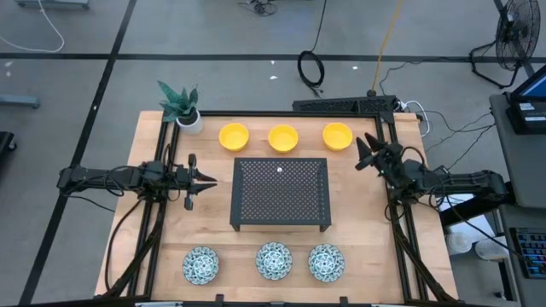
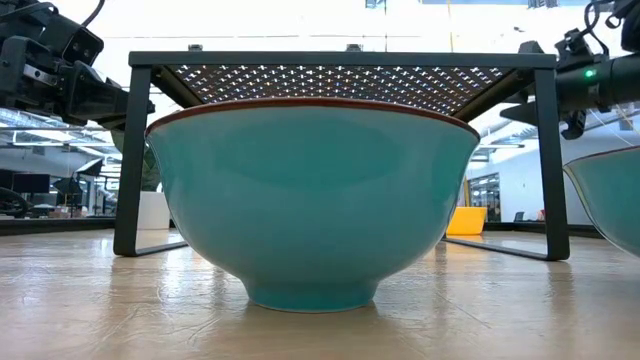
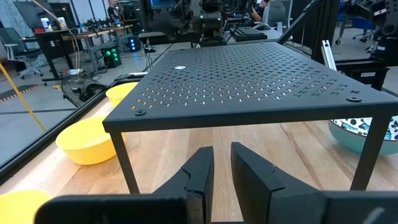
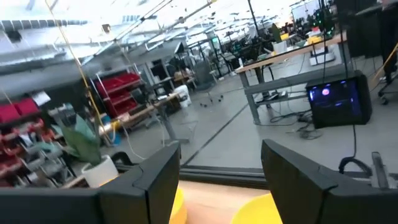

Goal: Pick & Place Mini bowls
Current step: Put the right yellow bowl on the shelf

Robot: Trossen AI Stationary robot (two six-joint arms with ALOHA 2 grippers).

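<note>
Three plain yellow mini bowls (image 1: 234,136) (image 1: 282,137) (image 1: 338,135) stand in a row along the table's far side. Three white bowls with a blue-green pattern (image 1: 200,264) (image 1: 274,260) (image 1: 326,262) stand in a row along the near edge. The middle one fills the low view with its turquoise outside (image 2: 310,200). My right gripper (image 1: 365,153) is open and empty, just right of the right yellow bowl, whose rim shows between its fingers (image 4: 258,211). My left gripper (image 1: 209,181) waits left of the rack, its fingers almost together (image 3: 222,171), holding nothing.
A black perforated metal rack (image 1: 280,192) stands on four legs at the table's middle, between the two rows of bowls. A white pot with a green plant (image 1: 188,118) stands at the far left corner. Black frame rails (image 1: 388,205) run along the table's sides.
</note>
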